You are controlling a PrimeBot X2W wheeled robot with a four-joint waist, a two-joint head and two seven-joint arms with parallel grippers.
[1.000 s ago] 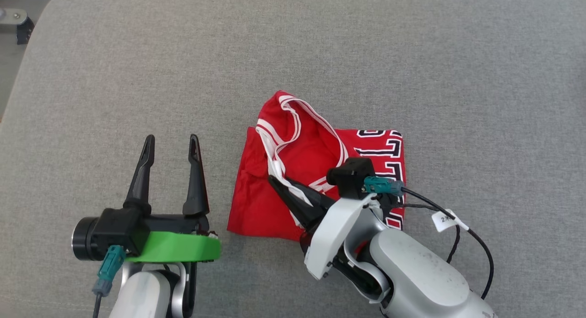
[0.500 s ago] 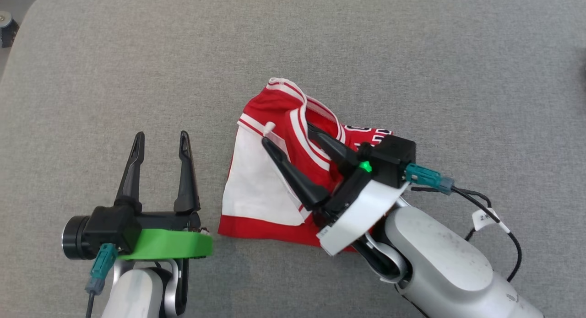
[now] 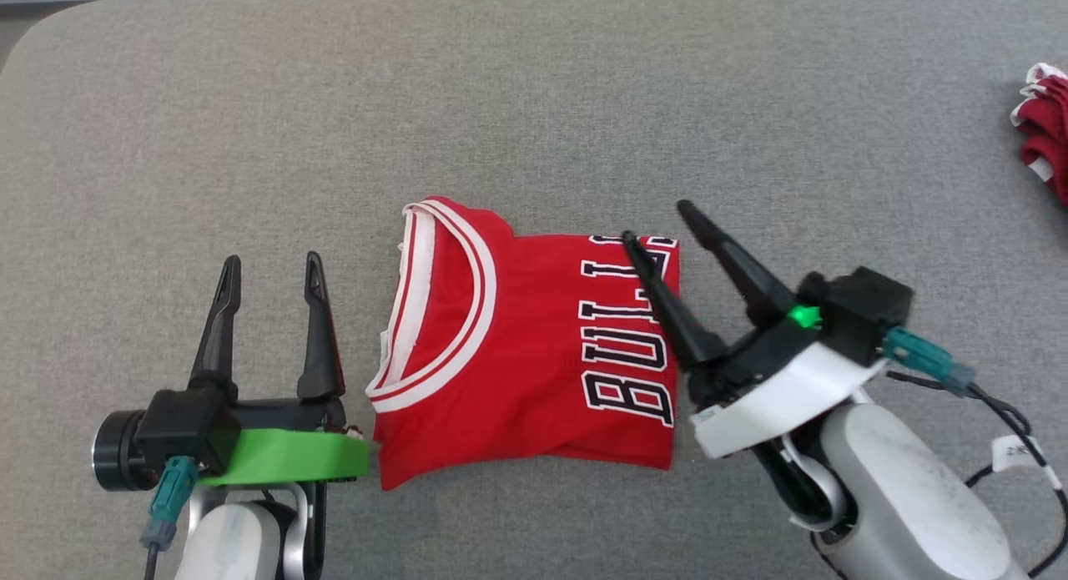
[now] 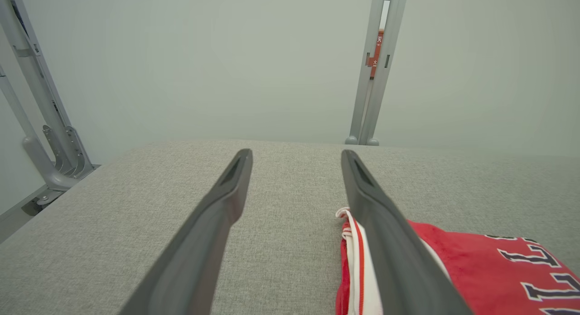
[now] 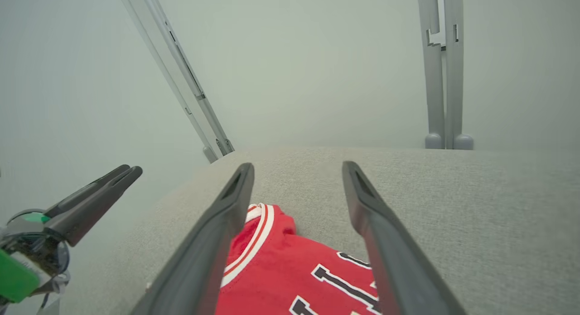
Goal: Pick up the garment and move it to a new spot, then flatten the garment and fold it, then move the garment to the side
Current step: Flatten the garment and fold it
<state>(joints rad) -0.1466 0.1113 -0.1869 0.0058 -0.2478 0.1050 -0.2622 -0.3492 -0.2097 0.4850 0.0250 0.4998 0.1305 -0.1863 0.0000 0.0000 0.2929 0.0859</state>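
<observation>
A red jersey (image 3: 517, 346) with white trim and black-and-white lettering lies folded flat on the grey cushion (image 3: 534, 104), collar toward the left. My left gripper (image 3: 267, 267) stands open just left of the jersey, apart from it and holding nothing; in the left wrist view (image 4: 294, 156) the jersey (image 4: 476, 269) lies beside its right finger. My right gripper (image 3: 655, 221) stands open over the jersey's right edge, raised and empty; in the right wrist view (image 5: 297, 170) the jersey (image 5: 290, 269) lies below, between its fingers.
A second bunched red and white garment (image 3: 1043, 117) lies at the far right edge of the cushion. Grey metal frame posts (image 5: 442, 70) stand behind the cushion before a pale wall. Bare cushion stretches to the back and left.
My right gripper has let go of the jersey, opened and drawn back to the right. The jersey went from lifted and bunched to lying folded flat. The camera view shifted too.
</observation>
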